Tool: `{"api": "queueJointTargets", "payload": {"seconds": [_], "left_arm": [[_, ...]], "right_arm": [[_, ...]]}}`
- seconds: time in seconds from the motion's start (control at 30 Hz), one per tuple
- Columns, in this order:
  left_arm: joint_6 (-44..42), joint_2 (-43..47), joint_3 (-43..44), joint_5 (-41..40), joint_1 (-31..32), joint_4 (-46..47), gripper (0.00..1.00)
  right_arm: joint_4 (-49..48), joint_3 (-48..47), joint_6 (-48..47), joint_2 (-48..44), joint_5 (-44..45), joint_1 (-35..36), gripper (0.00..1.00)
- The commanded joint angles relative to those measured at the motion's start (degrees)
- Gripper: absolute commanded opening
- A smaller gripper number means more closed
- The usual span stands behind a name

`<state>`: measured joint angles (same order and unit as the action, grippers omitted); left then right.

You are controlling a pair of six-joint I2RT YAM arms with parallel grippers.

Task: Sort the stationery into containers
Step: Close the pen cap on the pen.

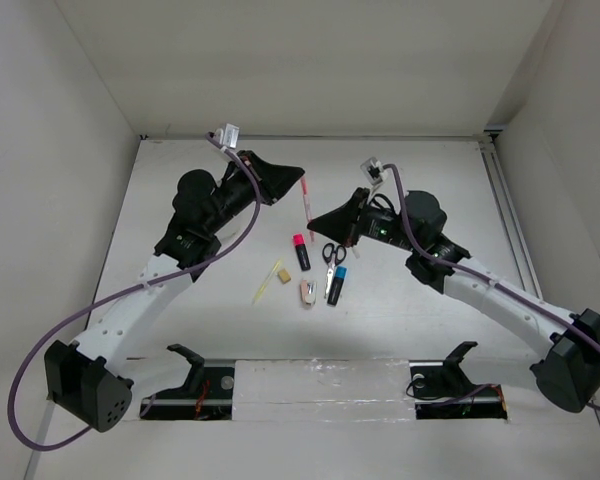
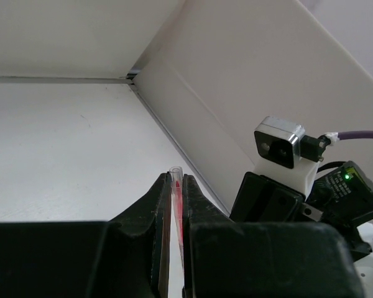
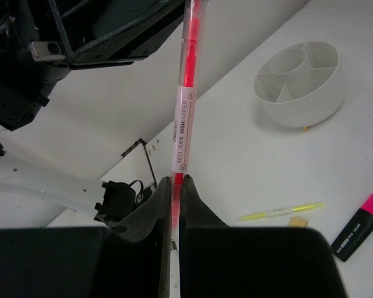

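Left gripper and right gripper both clamp pen; tray seemingly empty, nothing sorted yet.

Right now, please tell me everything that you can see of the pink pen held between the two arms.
The pink pen is slim and straight, with a clear, plastic-looking barrel, a bright pink-red core inside and a white label printed HIGHLIGHTER. It hangs in the air above the table, and only the two claws touch it. The left claw pinches one end and the right claw pinches the other, both shut on it.
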<state>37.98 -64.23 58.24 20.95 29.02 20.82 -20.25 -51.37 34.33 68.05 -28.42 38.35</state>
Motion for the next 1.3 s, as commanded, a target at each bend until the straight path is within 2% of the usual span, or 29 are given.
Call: {"api": "queueJointTargets", "payload": {"seconds": [0.0,0.27,0.4,0.6,0.73,0.87,1.07,1.27], "left_arm": [[2.4,1.4,-3.7,3.7,0.4,-3.2,0.0],[3.1,2.0,-3.7,4.4,0.4,-1.1,0.0],[2.0,2.0,-5.0,5.8,0.4,-0.1,0.0],[0.7,2.0,-6.8,6.3,0.4,0.5,0.0],[-2.9,1.5,-5.9,6.9,0.4,-3.8,0.0],[-5.4,1.5,-5.2,5.5,0.4,-6.8,0.0],[-7.9,-0.4,-2.5,5.5,0.4,-11.1,0.0],[-8.5,-1.5,-2.0,7.3,0.4,-11.8,0.0]], "right_arm": [[-18.9,-1.4,-0.7,-4.6,6.0,2.1,0.0],[-21.5,0.1,1.0,-4.1,9.9,2.6,0.0],[-20.9,-3.9,0.5,-2.2,9.2,2.6,0.0],[-19.7,-8.1,0.5,0.8,5.1,1.5,0.0],[-16.5,-12.8,-1.3,3.4,-3.3,-0.5,0.0],[-13.2,-13.8,-2.3,2.8,-2.8,-1.9,0.0],[-6.8,-17.6,-6.8,4.3,-11.3,-3.4,0.0],[-6.2,-17.1,-7.4,3.8,-10.6,-3.4,0.0]]}}
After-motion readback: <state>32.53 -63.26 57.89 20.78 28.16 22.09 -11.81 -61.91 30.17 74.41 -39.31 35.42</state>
